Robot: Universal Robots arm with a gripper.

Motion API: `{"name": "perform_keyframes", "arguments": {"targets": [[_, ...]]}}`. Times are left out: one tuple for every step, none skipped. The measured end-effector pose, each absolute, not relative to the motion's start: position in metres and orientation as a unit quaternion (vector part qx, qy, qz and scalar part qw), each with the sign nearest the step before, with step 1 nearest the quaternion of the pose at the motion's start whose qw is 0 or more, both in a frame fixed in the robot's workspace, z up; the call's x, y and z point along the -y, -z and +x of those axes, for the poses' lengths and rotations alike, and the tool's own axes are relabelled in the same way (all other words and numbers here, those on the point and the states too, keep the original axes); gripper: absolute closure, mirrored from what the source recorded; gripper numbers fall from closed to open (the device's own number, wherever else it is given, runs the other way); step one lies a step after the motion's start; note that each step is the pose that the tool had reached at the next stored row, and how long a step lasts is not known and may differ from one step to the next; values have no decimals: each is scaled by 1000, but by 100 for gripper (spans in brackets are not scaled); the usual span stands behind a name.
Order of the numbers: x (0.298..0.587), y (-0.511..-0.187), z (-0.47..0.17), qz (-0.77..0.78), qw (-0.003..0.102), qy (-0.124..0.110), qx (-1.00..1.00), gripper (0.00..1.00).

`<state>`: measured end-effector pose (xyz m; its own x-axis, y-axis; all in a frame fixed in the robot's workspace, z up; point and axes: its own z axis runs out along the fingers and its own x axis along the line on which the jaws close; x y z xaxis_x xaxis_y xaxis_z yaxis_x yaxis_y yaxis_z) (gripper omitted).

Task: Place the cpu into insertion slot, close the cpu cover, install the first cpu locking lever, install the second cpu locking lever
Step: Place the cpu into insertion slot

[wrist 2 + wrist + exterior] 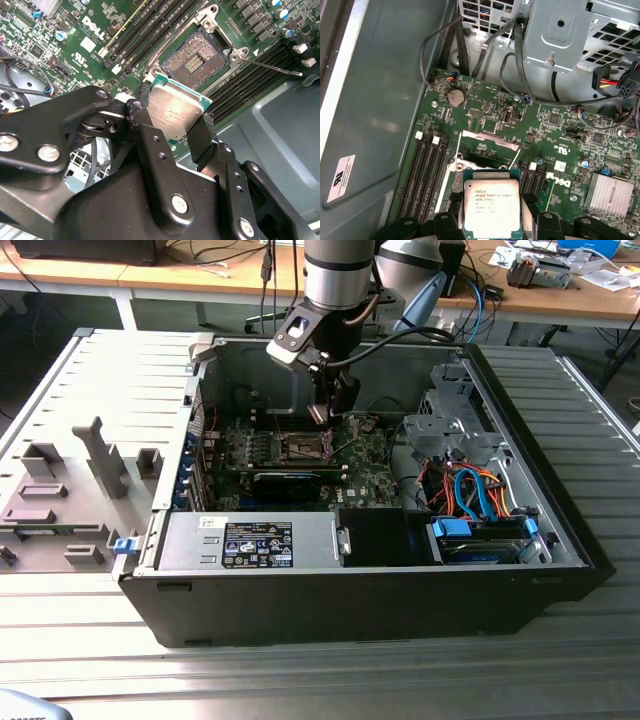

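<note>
**Chip Hanging Over the Open Socket**

We are watching the gripper reaching down into the computer case. Its claw is pinching the cpu by two opposite edges, metal top facing the wrist. In the second wrist view the chip is hanging just beside the insertion slot, overlapping its near corner. The slot is lying bare on the green board, its pin field exposed.

The cpu cover is looking tipped up and open past the socket. One thin locking lever is sticking out to the side, free of its catch.

We are thinking this one needs patience. The chip wants to be level and squared to the rim, then lowered straight down. Any sliding across those pins could bend them, and the claw should only let go once the chip is sitting flat.

In the first wrist view the chip is covering most of the socket. We are not managing to judge the gap beneath it, and the corner marks and edge notches are too fine to read.
</note>
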<state>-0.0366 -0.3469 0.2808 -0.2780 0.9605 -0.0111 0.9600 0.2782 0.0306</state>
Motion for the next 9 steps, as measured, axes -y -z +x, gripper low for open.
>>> {"name": "perform_keyframes", "arguments": {"targets": [[347,-281,-37,601,14,-9,-799,45],[347,-281,-37,602,14,-9,-799,45],[347,-281,-37,602,14,-9,-798,45],[347,-281,-37,602,14,-9,-798,45],[347,-281,-37,603,14,-9,-798,45],[347,-281,-37,603,14,-9,-797,45],[347,-281,-37,604,14,-9,-797,45],[347,-281,-37,604,14,-9,-797,45],[347,-280,-37,605,14,-9,-796,45]]}}
